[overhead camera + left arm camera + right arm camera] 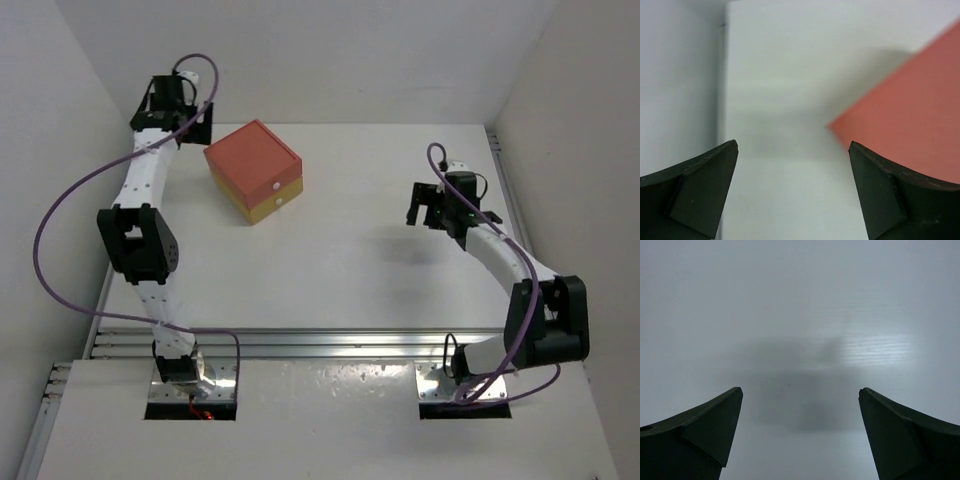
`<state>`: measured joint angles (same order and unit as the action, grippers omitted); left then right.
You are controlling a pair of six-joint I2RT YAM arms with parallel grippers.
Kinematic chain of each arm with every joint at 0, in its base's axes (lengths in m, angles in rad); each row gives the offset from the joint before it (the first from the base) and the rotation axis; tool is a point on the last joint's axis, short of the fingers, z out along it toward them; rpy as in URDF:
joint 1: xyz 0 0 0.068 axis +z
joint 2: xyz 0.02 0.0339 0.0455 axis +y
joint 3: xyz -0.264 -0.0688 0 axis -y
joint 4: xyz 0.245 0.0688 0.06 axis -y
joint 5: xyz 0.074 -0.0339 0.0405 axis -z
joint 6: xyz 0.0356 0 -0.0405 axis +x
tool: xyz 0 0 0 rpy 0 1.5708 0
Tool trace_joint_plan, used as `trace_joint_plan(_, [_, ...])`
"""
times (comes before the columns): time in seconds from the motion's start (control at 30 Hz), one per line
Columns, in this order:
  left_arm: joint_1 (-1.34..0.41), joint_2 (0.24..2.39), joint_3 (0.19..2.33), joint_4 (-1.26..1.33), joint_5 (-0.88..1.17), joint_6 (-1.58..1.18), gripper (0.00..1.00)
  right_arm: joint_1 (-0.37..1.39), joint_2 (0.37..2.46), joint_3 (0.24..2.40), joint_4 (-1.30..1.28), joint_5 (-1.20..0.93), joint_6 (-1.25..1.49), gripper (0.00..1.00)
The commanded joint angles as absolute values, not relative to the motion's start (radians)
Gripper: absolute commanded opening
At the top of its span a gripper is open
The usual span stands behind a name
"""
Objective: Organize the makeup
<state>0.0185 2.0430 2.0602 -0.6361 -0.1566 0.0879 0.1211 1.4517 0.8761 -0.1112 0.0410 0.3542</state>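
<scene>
Both sets of jaws spread wide, holding nothing: left gripper at the far-left corner just beside the coral-red and yellow drawer box, right gripper above the white table on the right. No view shows the makeup; can't tell where it is.

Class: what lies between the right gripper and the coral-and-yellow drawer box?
Only bare white table separates the right gripper from the drawer box; the top external view shows it.
</scene>
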Motion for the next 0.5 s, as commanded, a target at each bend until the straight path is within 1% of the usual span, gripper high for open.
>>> trace_joint_plan(0.0, [0.13, 1.941, 2.008, -0.64, -0.258, 0.069, 0.99, 0.055, 1.375, 0.853, -0.258, 0.124, 0.287, 1.0])
trace_joint_plan(0.13, [0.225, 1.867, 1.834, -0.64, -0.258, 0.028, 0.99, 0.005, 1.365, 0.917, -0.331, 0.124, 0.267, 1.0])
trace_joint_plan(0.17, [0.235, 1.867, 1.833, -0.64, -0.258, 0.028, 0.99, 0.008, 1.37, 0.929, -0.345, 0.124, 0.262, 1.0])
trace_joint_plan(0.27, [0.256, 1.832, 1.734, -0.626, -0.258, 0.028, 0.99, 0.005, 1.379, 0.972, -0.39, 0.143, 0.253, 1.0])
trace_joint_plan(0.47, [0.265, 1.822, 1.715, -0.626, -0.238, 0.028, 0.99, 0.006, 1.378, 0.957, -0.379, 0.13, 0.268, 1.0])
